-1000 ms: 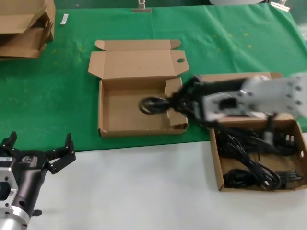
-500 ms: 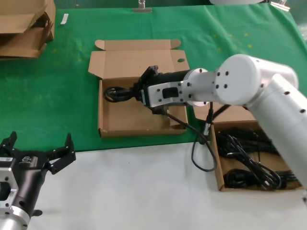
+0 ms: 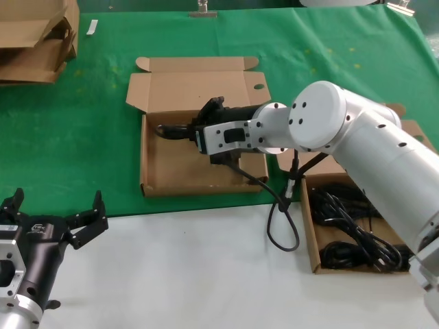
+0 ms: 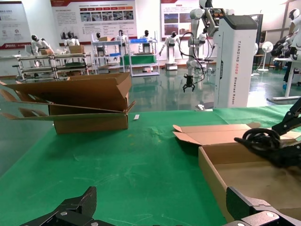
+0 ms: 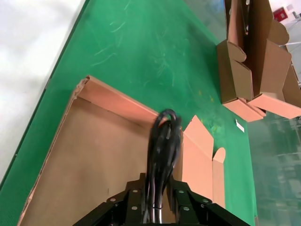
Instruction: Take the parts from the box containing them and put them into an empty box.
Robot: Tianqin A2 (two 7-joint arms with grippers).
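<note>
One power cord (image 3: 171,130) hung over the empty box (image 3: 164,181), clamped in the right gripper (image 3: 199,131); it was bundled up. Left gripper (image 3: 58,223) waited nearby, fingers apart.

I see one black cord bundle (image 3: 175,130) hanging over the empty box (image 3: 164,179); more cords (image 3: 363,240) fill the box beside it (image 3: 310,240).

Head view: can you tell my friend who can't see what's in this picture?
The right gripper holds a black power cord over the empty box, the cable bundled up. The left gripper waits open near the white table edge.
</note>
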